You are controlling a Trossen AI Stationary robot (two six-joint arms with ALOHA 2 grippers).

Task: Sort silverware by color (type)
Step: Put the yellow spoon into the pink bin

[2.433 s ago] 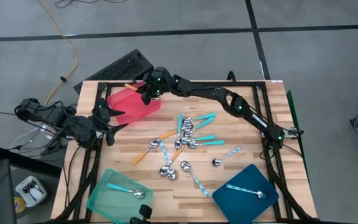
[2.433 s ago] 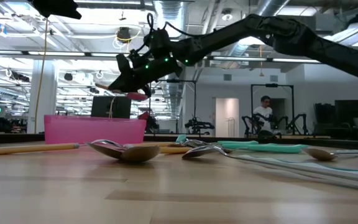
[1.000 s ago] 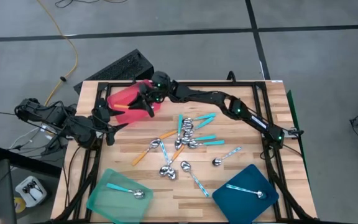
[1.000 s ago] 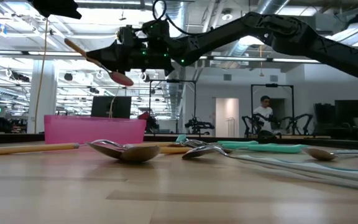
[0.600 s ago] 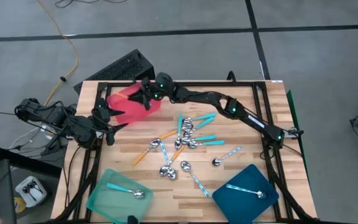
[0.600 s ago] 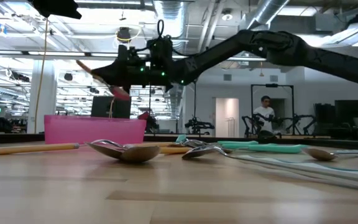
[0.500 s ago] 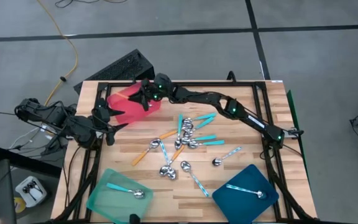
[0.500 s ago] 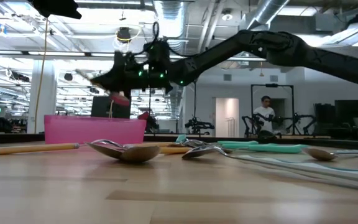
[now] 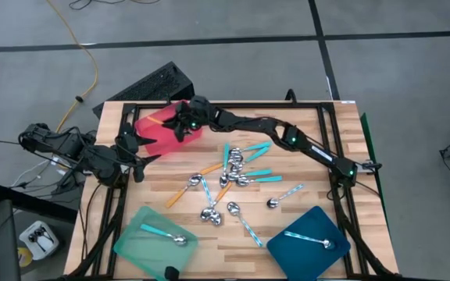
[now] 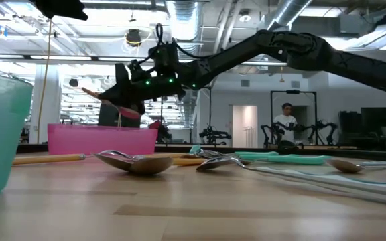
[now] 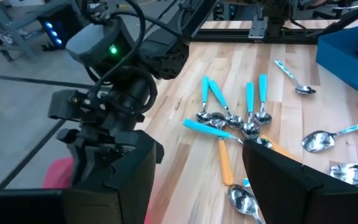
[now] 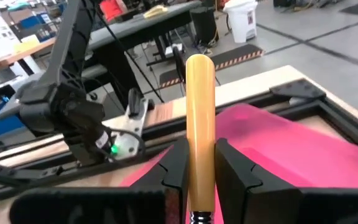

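The right arm stretches long across the slatted wood table [image 9: 287,234], its gripper [image 9: 180,125] poised above the red tray [image 9: 156,134], fingers [image 12: 174,167] pinched tight on the smooth, rounded handle of an orange spoon [image 12: 200,118]. The shiny bowl hangs tilted over the glossy plastic. The left gripper [image 9: 141,156] waits at the table's left edge, jaws spread wide. The other spoons [image 9: 237,170] lie jumbled mid-table, polished metal bowls with thin orange, turquoise and patterned handles. One rests in the translucent mint tray [image 9: 135,250], another in the dark-blue tray [image 9: 287,251].
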